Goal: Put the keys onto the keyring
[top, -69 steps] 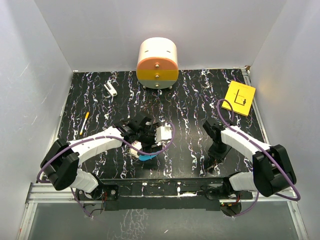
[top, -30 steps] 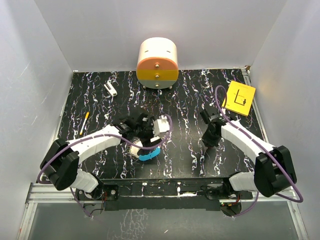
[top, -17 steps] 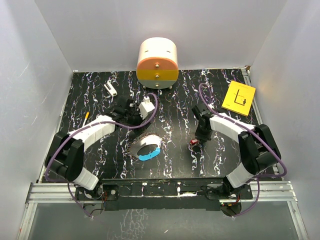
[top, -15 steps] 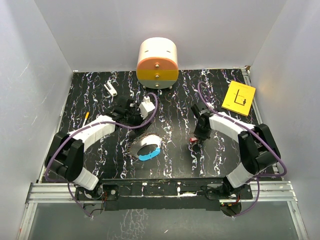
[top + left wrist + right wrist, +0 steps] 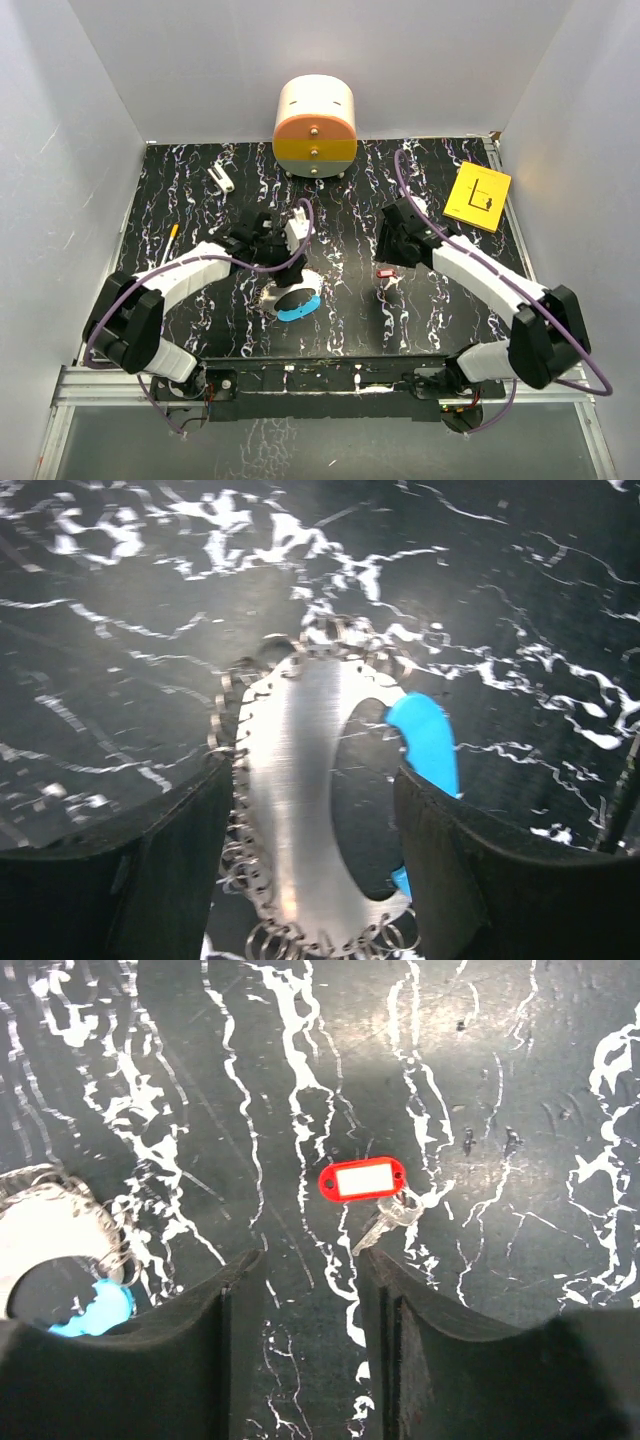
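We saw the left tool [image 5: 312, 810] open over the keyring [image 5: 285, 800] on the tabletop [image 5: 350, 200], and the right tool [image 5: 310, 1260] open and empty by the keys [image 5: 362, 1180], which lay apart to the keyring's right.

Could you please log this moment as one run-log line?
left claw: open, facing keyring | right claw: open, facing key | key: on table, apart from keyring

marbled table [image 5: 450, 310]: keyring [image 5: 297, 312], keys [image 5: 385, 272], card [image 5: 479, 196], perhaps pen [image 5: 169, 246]
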You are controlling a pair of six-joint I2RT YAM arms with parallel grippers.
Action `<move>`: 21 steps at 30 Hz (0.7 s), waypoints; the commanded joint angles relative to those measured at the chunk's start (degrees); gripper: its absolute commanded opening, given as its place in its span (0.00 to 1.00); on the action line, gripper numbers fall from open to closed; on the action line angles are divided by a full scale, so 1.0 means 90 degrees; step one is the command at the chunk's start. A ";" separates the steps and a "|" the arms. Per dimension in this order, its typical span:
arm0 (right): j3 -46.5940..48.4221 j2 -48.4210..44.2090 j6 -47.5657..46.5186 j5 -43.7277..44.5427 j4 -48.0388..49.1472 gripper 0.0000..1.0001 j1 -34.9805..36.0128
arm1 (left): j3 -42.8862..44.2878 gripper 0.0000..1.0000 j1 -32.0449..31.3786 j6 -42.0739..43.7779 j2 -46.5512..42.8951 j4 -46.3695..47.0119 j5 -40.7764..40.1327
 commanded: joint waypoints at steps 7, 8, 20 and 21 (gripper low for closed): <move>-0.1422 -0.1304 -0.1175 -0.1354 0.2666 0.33 0.0822 | 0.0157 0.58 -0.0517 0.0374 0.0216 -0.0071 0.0072; -0.1474 -0.1253 -0.1239 -0.1377 0.2798 0.33 0.0970 | 0.0164 0.58 -0.0504 0.0338 0.0203 -0.0025 -0.0262; -0.0541 0.0702 -0.2653 -0.0963 0.2918 0.42 0.2662 | -0.0035 0.60 0.0754 0.0207 -0.0860 -0.0013 -0.0513; -0.0530 0.0708 -0.2736 -0.0875 0.2917 0.42 0.2705 | -0.0088 0.60 0.0775 0.0183 -0.0922 0.0027 -0.0623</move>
